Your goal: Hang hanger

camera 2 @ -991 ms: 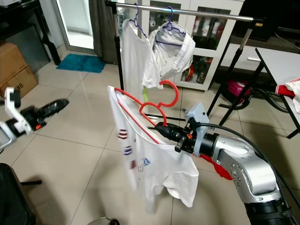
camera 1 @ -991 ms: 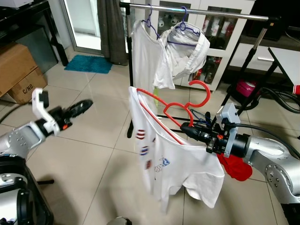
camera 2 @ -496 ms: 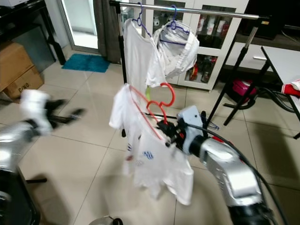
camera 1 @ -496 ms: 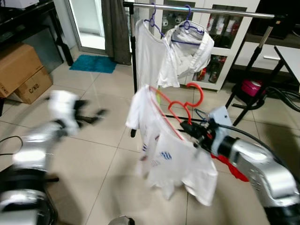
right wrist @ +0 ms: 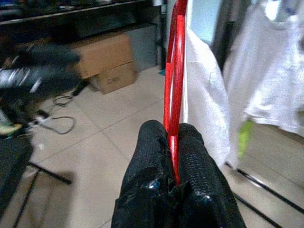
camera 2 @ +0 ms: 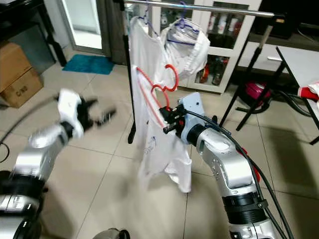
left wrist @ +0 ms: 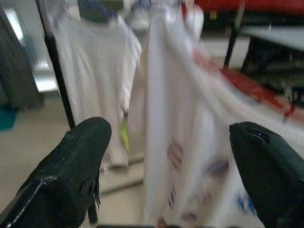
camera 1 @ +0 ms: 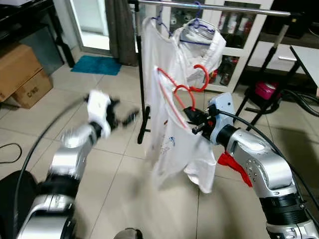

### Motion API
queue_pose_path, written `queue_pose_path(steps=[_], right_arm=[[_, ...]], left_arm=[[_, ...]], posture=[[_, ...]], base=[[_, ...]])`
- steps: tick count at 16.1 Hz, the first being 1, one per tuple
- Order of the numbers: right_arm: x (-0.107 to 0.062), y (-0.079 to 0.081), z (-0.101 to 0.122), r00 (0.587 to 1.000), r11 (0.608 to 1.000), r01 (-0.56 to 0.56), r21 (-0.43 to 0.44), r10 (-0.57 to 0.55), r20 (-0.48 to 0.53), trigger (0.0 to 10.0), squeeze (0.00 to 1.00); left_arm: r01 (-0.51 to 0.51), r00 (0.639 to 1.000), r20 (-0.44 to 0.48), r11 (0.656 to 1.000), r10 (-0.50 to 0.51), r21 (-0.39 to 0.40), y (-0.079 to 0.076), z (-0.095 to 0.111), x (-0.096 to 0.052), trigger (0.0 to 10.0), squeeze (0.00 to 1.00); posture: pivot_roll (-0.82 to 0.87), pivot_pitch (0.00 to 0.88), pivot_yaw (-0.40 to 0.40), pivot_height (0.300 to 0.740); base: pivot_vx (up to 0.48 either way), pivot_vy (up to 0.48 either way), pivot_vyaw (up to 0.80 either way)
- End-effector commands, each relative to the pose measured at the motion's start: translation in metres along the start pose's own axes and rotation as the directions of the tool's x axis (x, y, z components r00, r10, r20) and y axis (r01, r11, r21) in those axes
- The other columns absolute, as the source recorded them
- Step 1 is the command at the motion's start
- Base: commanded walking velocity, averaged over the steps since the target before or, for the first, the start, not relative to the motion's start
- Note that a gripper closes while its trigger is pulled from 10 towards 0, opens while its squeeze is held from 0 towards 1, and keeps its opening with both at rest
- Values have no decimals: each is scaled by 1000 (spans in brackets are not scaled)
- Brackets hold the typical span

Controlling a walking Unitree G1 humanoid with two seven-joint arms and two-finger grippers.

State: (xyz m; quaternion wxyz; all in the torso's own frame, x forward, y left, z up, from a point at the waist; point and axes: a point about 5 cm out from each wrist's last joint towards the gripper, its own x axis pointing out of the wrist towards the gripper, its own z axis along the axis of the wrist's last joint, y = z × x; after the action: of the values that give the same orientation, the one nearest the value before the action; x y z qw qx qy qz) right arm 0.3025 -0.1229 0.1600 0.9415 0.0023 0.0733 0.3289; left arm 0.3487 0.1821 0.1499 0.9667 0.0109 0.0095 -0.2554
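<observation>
A red hanger [camera 1: 185, 89] carries a white T-shirt [camera 1: 174, 144] with small prints. My right gripper [camera 1: 192, 117] is shut on the hanger just below its hook, and in the right wrist view the fingers [right wrist: 154, 185] pinch the red wire [right wrist: 173, 71]. The hanger's hook [camera 1: 202, 79] is raised below the silver rail [camera 1: 224, 7] and just in front of the clothes that hang there. My left gripper [camera 1: 127, 117] is blurred, open and empty, level with the shirt's left side. The left wrist view looks between its spread fingers [left wrist: 71, 161] at the shirt [left wrist: 180, 118].
Two white garments [camera 1: 154, 45] [camera 1: 207, 47] hang on purple hangers on the rail. The rack's black upright [camera 1: 141, 74] stands left of the shirt. Cardboard boxes [camera 1: 20, 72] and a blue mat [camera 1: 97, 64] lie at left. A red cloth [camera 1: 232, 164] lies on the tiles.
My right gripper has carried the hanger and shirt toward the rail. The left arm has swung in toward the shirt. The camera has shifted as well.
</observation>
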Motion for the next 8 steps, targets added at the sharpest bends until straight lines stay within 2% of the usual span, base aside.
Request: queue_pose_path(steps=[1, 3, 4, 5, 6, 7, 8], right_arm=[[-2, 8, 13, 996, 997, -76, -14, 77, 52, 10000, 0], [-4, 12, 15, 989, 991, -131, -14, 131, 64, 10000, 0], [-6, 15, 16, 983, 986, -168, -15, 169, 72, 10000, 0], [-6, 16, 16, 980, 983, -181, -14, 182, 76, 10000, 0], [-7, 19, 18, 974, 978, -208, -13, 208, 85, 10000, 0], [-8, 24, 18, 967, 971, -239, -12, 239, 93, 10000, 0], [-9, 25, 18, 963, 968, -251, -12, 251, 94, 10000, 0]], left_arm=[[3, 999, 54, 1000, -2, -21, -2, 13, 9, 10000, 0], [55, 997, 62, 998, -55, 2, -10, 19, 21, 10000, 0], [62, 996, 61, 997, -64, 35, -13, 23, 29, 9569, 0], [50, 997, 63, 998, -53, 46, -13, 24, 31, 4784, 0], [25, 997, 75, 999, -29, 48, -13, 28, 37, 3451, 0], [-5, 996, 93, 999, 0, 54, -12, 33, 42, 1490, 0], [-18, 995, 99, 998, 13, 54, -12, 35, 44, 431, 0]], posture=[[-119, 0, 0, 740], [-122, 0, -1, 740], [-127, 0, 2, 740], [-130, 0, 5, 740], [-130, 0, 5, 740], [-130, 0, 5, 740], [-140, 0, 14, 740]], base=[[0, 0, 0], [0, 0, 0], [0, 0, 0], [0, 0, 0], [0, 0, 0], [0, 0, 0], [0, 0, 0]])
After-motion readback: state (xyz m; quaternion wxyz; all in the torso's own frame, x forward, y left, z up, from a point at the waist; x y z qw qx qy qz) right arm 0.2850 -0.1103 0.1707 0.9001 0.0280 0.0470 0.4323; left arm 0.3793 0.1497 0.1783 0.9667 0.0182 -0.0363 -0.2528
